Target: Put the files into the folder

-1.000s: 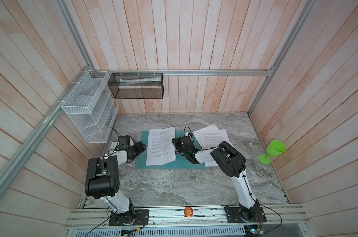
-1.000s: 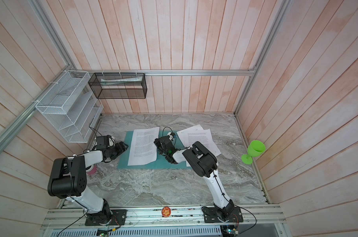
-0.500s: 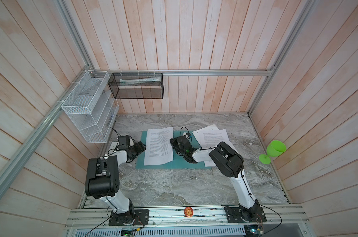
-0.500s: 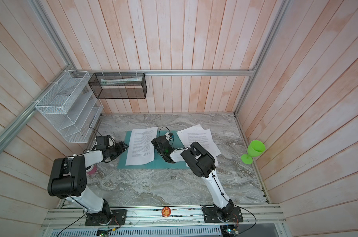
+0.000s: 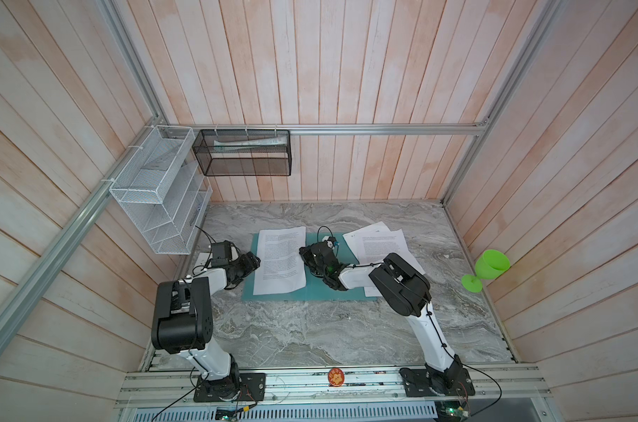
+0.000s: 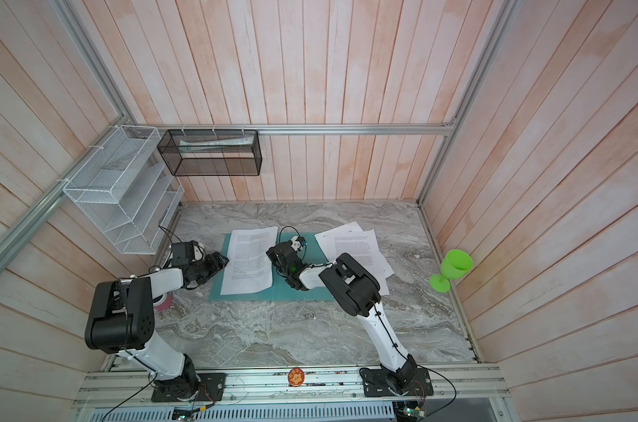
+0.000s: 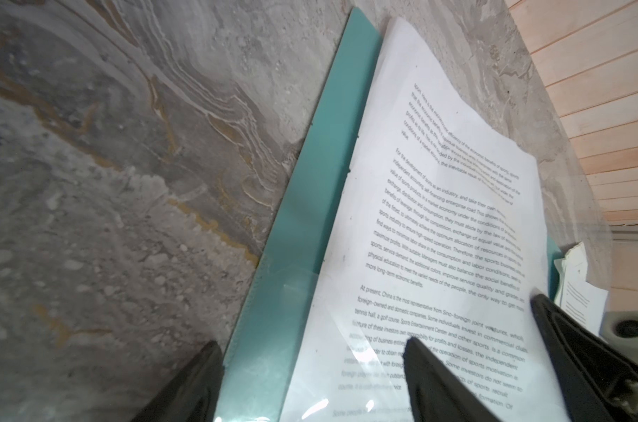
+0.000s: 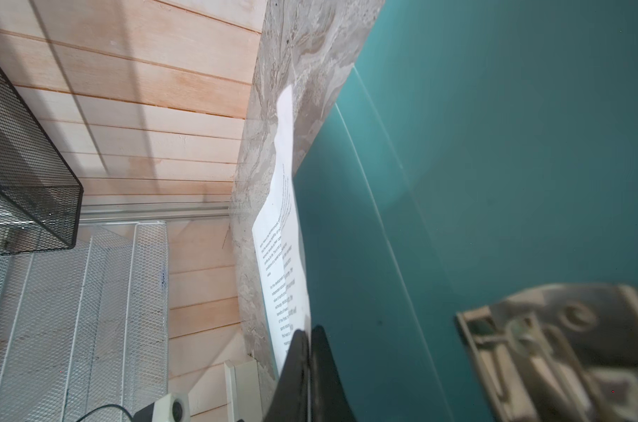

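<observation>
Right tool [image 8: 304, 338] is pressed together, and it looks like it's pinching the edge of one sheet [image 8: 284, 255]. The metal clip [image 8: 566, 350] right beside it is just a blur. That sheet lies on the open folder [image 5: 328, 292], between the two tools. Left tool [image 7: 310, 343] is spread wide, with one finger over the sheet and the other past the folder's edge over the table [image 7: 109, 164]. Can't tell if either touches down. Beyond the right tool, the other sheets [image 5: 379, 244] are half hidden under its arm.
</observation>
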You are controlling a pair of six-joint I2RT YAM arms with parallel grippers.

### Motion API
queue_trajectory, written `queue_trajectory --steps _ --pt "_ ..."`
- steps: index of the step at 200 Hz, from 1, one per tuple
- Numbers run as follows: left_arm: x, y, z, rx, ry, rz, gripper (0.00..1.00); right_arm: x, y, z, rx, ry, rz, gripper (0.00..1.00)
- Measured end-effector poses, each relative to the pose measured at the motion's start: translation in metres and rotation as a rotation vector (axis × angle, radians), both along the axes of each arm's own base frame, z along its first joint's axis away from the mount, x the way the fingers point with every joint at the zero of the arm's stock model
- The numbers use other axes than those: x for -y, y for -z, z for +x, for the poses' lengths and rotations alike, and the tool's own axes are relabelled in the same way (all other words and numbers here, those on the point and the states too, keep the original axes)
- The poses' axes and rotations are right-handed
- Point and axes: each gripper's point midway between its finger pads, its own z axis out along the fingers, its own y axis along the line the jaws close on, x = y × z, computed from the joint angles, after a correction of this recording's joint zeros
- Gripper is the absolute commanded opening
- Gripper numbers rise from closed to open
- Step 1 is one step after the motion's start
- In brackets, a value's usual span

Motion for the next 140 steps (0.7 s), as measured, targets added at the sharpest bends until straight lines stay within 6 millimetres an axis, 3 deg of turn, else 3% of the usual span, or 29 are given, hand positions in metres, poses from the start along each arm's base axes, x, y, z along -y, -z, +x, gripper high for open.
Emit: queue_trajectory --steps 122,140 --pt "0.0 0.0 0.001 0.015 -0.009 -0.005 0.8 -0.015 0.005 -0.017 -0.01 -0.009 -0.038 0.0" --pt "0.0 0.0 0.002 0.016 -0.01 -0.006 0.8 -0.013 0.007 -0.018 0.006 -0.025 -0.077 0.18"
